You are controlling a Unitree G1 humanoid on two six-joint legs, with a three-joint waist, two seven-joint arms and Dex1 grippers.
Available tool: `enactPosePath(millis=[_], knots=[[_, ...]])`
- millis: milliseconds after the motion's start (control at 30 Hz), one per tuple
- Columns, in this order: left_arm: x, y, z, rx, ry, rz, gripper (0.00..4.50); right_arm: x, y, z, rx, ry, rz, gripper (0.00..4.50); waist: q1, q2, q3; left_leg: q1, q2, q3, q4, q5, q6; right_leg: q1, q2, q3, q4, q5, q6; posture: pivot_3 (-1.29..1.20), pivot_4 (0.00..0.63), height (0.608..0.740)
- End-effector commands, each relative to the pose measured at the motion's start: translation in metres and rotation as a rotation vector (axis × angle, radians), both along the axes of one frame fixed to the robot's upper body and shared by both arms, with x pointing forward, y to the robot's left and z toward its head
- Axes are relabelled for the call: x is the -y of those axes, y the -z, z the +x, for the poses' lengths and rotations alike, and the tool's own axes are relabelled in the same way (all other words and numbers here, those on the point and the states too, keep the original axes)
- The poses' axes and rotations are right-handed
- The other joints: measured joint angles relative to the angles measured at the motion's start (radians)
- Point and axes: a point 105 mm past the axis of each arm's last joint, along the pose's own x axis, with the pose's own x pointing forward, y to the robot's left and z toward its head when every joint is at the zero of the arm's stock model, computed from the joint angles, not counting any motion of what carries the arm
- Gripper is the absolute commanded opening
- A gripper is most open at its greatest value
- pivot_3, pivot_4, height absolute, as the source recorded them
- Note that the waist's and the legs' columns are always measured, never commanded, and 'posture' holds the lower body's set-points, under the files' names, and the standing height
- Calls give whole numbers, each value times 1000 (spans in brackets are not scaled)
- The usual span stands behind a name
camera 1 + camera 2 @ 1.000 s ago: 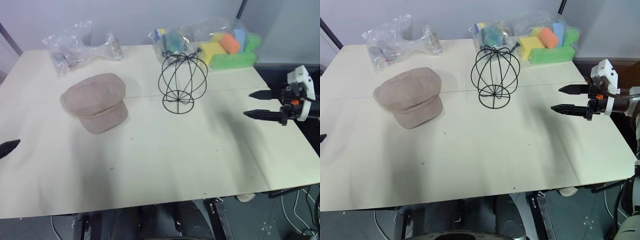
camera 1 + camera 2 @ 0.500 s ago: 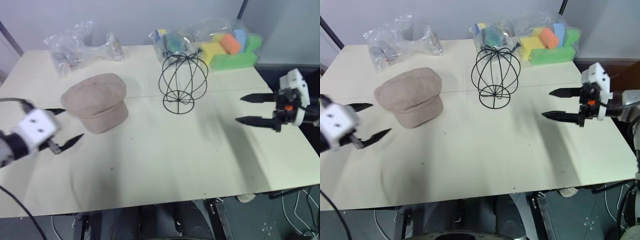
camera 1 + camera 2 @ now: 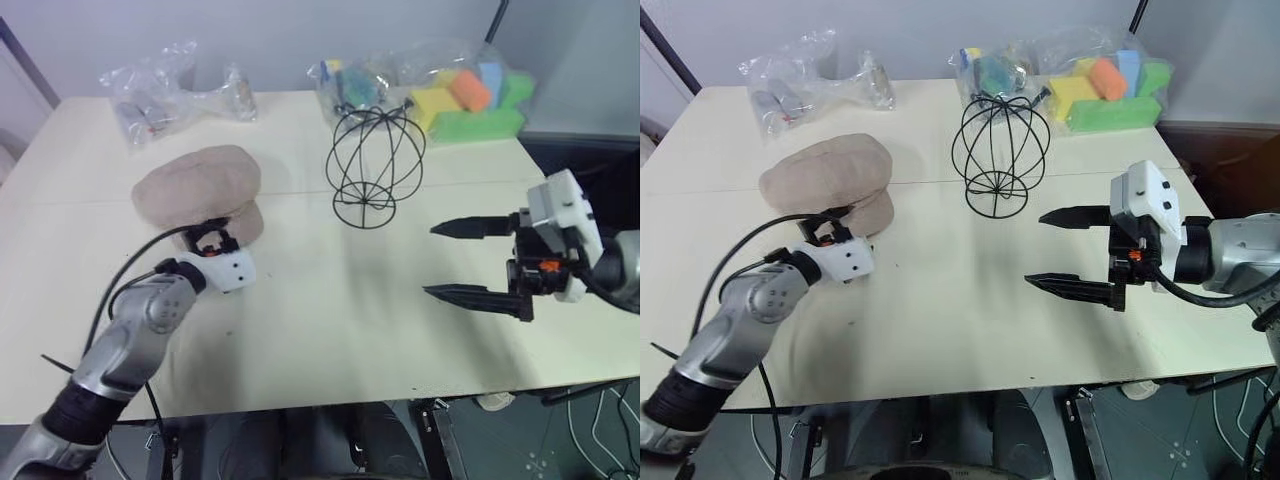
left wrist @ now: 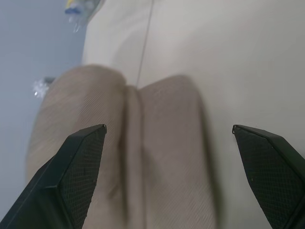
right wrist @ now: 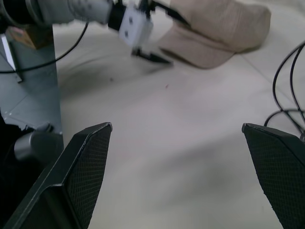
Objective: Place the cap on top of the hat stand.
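Beige-pink fabric is framed in the head views, where the cap is seen lying on the cream surface, well apart from the black wire hat stand standing bare to its right. A second ago the left gripper was barely in view at the surface's near left edge; it has since been swung in and is now held at the cap's brim, its jaws spread wide. Whether fabric is already touched cannot be told. The right gripper, also spread and empty, has been drawn in from the far right edge and is now poised over bare surface, below and right of the stand. Clear plastic bags and coloured foam blocks are left at the far edge.

In the left wrist view, the cap is shown close up between the two spread fingers, brim towards the camera.

In the right wrist view, the cap and the left gripper are seen across open surface, beyond the right arm's own parted fingers.

The approach is judged nearly complete: the cap is not yet gripped or lifted, and the stand is still to be covered.
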Motion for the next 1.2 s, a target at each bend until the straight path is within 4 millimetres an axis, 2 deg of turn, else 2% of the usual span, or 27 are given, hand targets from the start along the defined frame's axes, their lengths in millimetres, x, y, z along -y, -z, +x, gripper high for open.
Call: enactPosePath(millis=[33, 133, 267, 533, 633, 767, 833, 867, 900, 967, 1033, 1200], knots=[[3, -1, 9, 61, 14, 69, 4454, -2, -11, -1, 54, 15, 27, 4500, 1, 0, 0, 0, 0, 0, 0, 0, 0, 0, 0, 0, 0, 0, 0, 0, 150, 740], [-10, 5, 26, 77, -60, 105, 4454, -2, -10, 4, 65, 31, 21, 4500, 2, 0, 0, 0, 0, -1, 1, 0, 0, 1, 0, 0, 0, 0, 0, 0, 150, 740], [-25, 11, 38, 88, -130, 152, 4454, -2, -17, 5, 82, 33, 39, 4500, -1, 0, -1, 1, 0, -1, 1, 0, 0, 1, 0, 0, 1, 0, 0, 0, 150, 740], [-33, 19, 52, 78, -172, 132, 4454, -5, -24, 8, 102, 31, 49, 4500, 0, 0, -1, 1, 0, -1, 1, 0, 0, 2, 1, 0, 2, 0, 0, 0, 150, 740], [-33, 17, 53, 83, -165, 126, 3072, -4, -25, 8, 106, 36, 57, 4500, -2, 0, -2, 1, 0, -1, 1, 0, 0, 2, 1, 0, 2, 0, 0, 0, 150, 740], [-35, 12, 54, 97, -162, 128, 944, -3, -24, 8, 108, 45, 60, 4500, -1, 0, -2, 1, 0, -1, 1, 0, 0, 1, 1, 0, 2, 0, 0, 0, 150, 740], [-35, 6, 55, 120, -163, 128, 211, -3, -23, 9, 109, 50, 59, 4500, 0, 0, -2, 1, 0, -1, 1, 0, 0, 2, 1, 0, 2, 0, 0, 0, 150, 740], [-36, 2, 55, 135, -165, 127, 25, -2, -23, 9, 110, 52, 59, 4500, 0, 0, -2, 1, 0, -1, 1, 0, 0, 2, 1, 0, 2, 0, 0, 0, 150, 740], [-37, -2, 56, 151, -168, 124, 25, -2, -24, 9, 111, 55, 59, 4500, 1, 0, -2, 1, 0, -1, 1, 0, 0, 2, 0, 0, 2, 0, 0, 0, 150, 740], [-38, -20, 59, 219, -178, 98, 25, 1, -25, 10, 96, 62, 67, 4500, 1, 0, -2, 1, 0, -1, 1, 0, 0, 2, 0, 0, 2, 0, 0, 0, 150, 740], [-33, -53, 62, 334, -159, 40, 25, 5, -28, 10, 81, 79, 76, 4500, 1, 0, -1, 1, 0, -1, 1, 0, 0, 2, 0, 0, 2, 0, 1, 0, 150, 740], [9, -149, 55, 639, 63, -87, 25, 27, -49, 15, 166, 169, 56, 4500, 16, -1, -1, -1, 0, -2, 3, 0, 0, 1, 0, -2, 1, 1, 2, 0, 150, 740]])
